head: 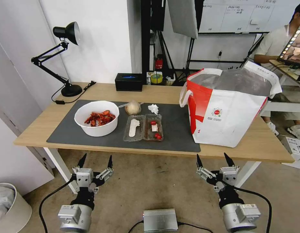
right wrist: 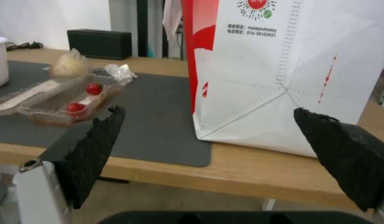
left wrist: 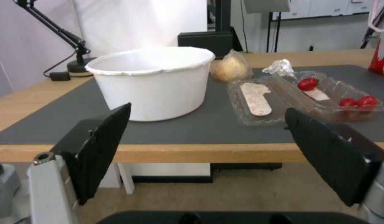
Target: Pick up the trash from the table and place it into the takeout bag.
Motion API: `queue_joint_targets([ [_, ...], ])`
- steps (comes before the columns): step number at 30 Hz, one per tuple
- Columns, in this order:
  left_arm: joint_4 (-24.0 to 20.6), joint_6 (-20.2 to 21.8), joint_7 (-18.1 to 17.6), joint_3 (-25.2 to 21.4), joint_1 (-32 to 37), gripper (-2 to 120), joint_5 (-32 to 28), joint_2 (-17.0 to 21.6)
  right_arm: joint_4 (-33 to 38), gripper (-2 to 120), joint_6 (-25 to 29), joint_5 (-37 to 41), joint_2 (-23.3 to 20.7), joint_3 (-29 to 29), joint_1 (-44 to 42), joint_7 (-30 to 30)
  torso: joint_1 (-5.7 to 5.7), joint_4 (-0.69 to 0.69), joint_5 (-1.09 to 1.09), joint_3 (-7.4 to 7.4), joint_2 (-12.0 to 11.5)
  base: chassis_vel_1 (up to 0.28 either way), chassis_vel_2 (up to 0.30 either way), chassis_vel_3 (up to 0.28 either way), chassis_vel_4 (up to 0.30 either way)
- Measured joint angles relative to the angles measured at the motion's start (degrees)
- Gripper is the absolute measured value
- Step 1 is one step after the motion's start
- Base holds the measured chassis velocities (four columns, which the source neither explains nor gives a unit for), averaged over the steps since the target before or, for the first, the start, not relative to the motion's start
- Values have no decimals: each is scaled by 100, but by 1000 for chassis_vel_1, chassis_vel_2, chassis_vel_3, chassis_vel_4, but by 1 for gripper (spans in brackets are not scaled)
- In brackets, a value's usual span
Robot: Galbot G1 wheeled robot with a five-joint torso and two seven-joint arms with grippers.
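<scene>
Trash sits on the mat [head: 175, 132]: bowl [head: 96, 118] of shells at its left end, clamshell [head: 143, 127] mid-mat, a wrapped lump [head: 133, 107] and tissue [head: 153, 108] just behind it. Bag [head: 224, 106] stands off the mat's right end, looks empty-ish. Left end effector [head: 95, 160] and right end effector [head: 215, 160] are in front of the table [head: 36, 129] edge, fingers apart, holding nothing.

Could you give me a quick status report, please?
Left gripper and right gripper open, in front of table edge. Trash on mat; takeout bag upright, open. Nothing blocking.
</scene>
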Motion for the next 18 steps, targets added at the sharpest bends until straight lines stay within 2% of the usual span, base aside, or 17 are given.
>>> queue_joint_targets([
  [18,0,0,0,0,0,100,0,0,0,100,0,0,0,0,0,0,0,0,0,0,0,0,0,0,0],
])
